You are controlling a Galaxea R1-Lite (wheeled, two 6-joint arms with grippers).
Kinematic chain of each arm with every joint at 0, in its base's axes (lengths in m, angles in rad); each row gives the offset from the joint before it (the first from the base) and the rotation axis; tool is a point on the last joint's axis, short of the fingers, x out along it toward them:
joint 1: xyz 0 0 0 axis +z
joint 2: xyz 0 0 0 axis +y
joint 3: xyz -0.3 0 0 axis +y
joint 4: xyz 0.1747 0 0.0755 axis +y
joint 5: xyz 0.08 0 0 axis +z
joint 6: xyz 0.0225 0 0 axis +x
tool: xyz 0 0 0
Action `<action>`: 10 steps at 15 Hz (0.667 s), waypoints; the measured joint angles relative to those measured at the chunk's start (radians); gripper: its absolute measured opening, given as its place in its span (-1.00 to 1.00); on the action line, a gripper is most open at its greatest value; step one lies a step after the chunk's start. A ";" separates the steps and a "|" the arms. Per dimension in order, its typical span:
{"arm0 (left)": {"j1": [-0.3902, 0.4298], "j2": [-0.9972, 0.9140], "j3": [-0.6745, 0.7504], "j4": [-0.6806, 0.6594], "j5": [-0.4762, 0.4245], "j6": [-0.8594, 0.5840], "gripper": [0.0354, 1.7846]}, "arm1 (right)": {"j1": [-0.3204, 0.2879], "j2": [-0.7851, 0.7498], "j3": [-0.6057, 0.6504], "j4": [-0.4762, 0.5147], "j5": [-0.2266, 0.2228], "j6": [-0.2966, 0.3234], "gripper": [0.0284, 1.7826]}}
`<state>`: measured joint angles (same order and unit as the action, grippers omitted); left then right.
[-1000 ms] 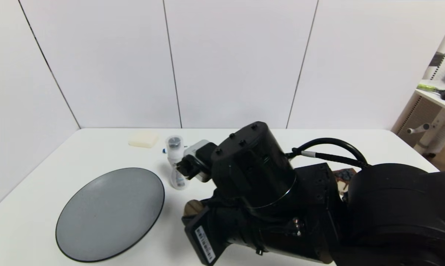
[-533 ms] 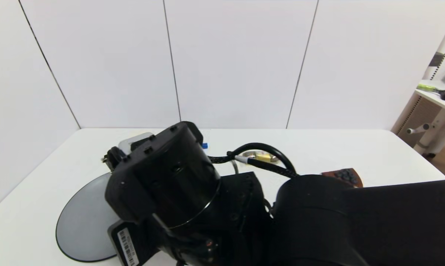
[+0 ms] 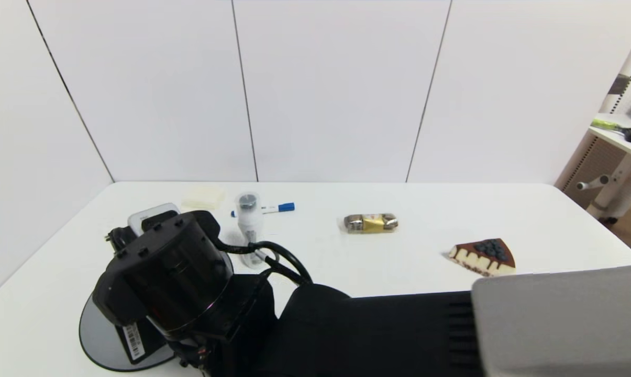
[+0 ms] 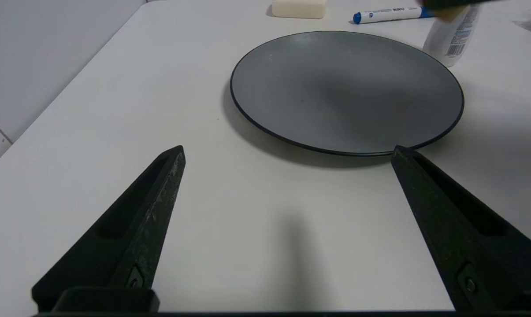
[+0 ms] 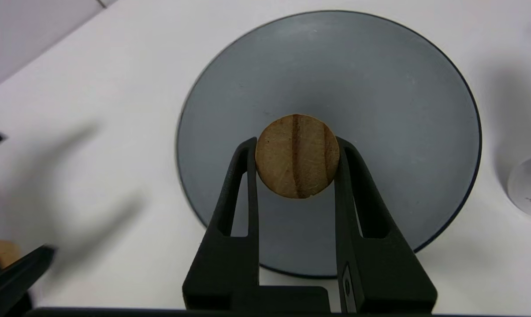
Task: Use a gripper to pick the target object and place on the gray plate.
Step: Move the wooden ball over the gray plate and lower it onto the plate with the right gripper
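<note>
Having swung across from mid-table, the right gripper (image 5: 297, 147), clenched on the cork (image 5: 297, 156), now hangs above the plate (image 5: 402, 101), ready for release; the left gripper (image 4: 287, 149) waits beside it, jaws spread.

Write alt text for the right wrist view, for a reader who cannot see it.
The right gripper holds a round tan-brown streaked cork between its two black fingers, above the middle of a large gray plate on a white table. A white bottle shows at the edge.
</note>
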<state>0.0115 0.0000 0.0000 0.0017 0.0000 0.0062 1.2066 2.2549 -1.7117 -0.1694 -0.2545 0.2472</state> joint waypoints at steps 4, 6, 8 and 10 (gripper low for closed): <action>0.000 0.000 0.000 0.000 0.000 0.000 0.89 | -0.003 0.100 -0.096 -0.002 -0.020 -0.012 -0.50; 0.000 0.000 0.000 0.000 0.000 0.000 0.89 | -0.011 0.135 -0.119 0.001 -0.020 -0.034 -0.50; 0.000 0.000 0.000 0.000 0.000 0.000 0.89 | -0.019 0.160 -0.127 -0.001 -0.020 -0.045 -0.50; 0.000 0.000 0.000 0.000 0.000 0.000 0.89 | -0.028 0.181 -0.137 -0.002 -0.020 -0.052 -0.50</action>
<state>0.0119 0.0000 0.0000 0.0017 0.0000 0.0057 1.1785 2.4357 -1.8491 -0.1711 -0.2745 0.1951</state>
